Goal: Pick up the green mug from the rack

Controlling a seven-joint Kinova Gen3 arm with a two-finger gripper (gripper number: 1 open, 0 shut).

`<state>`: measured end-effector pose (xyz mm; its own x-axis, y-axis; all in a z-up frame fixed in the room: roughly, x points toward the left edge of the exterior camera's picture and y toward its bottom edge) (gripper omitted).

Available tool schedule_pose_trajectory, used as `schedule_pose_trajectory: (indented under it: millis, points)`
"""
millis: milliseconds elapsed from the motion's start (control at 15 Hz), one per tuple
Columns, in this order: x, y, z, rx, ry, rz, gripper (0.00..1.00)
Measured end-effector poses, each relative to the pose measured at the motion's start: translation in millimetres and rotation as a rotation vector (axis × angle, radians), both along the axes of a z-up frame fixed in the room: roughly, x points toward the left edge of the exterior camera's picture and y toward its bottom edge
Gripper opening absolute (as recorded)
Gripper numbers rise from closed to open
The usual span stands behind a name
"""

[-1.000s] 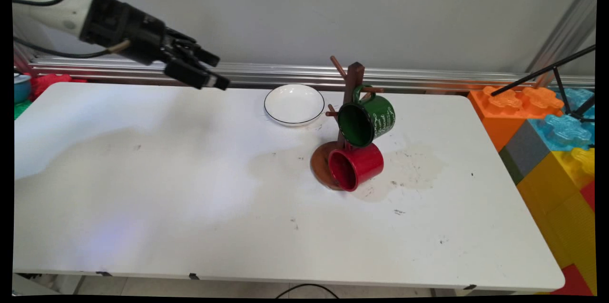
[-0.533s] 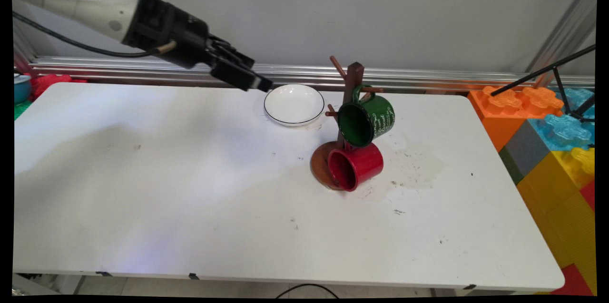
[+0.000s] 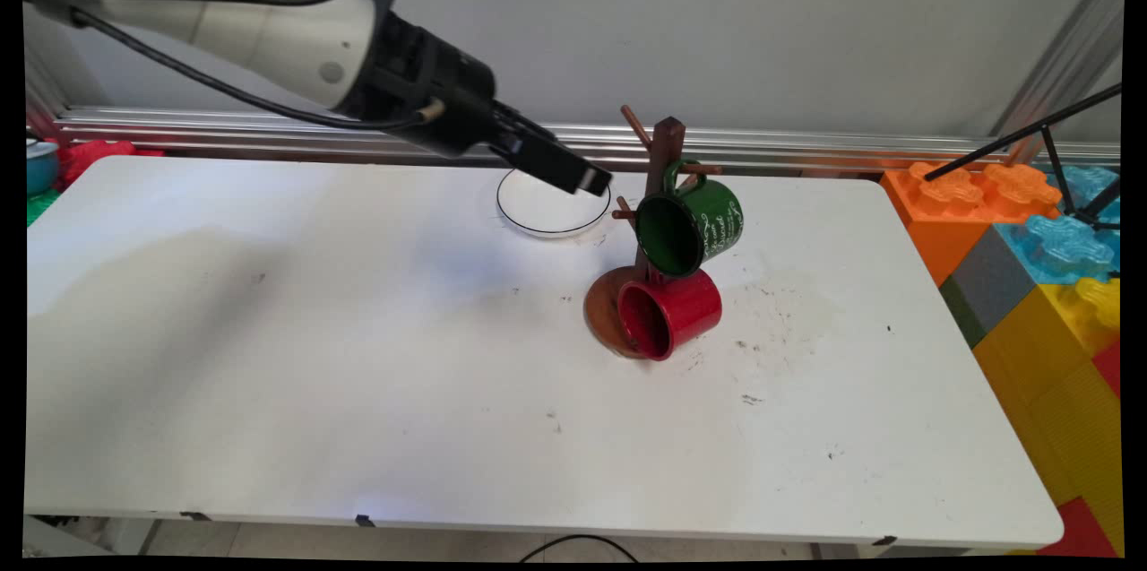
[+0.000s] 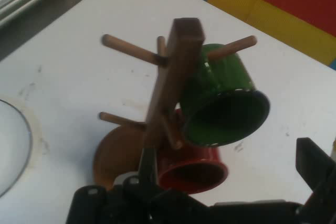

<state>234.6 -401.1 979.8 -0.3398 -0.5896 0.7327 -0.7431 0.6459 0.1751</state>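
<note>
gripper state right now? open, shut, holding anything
Gripper: open, jaws spread, holding nothing; it hangs above the white plate, pointing at the wooden mug tree.

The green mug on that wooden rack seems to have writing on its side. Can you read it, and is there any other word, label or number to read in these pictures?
Green mug: white script runs down its side, too small and blurred to read.
Red mug, wooden rack, white plate and table: no writing shows.
Robot arm: no lettering shows on it here.
</note>
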Motion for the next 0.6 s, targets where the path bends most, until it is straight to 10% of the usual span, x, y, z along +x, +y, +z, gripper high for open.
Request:
schedule_pose_trajectory:
  millis: [600]
  points:
    - [-47.4, 2.1, -15.0, 0.030, 0.048, 0.050, 1.00]
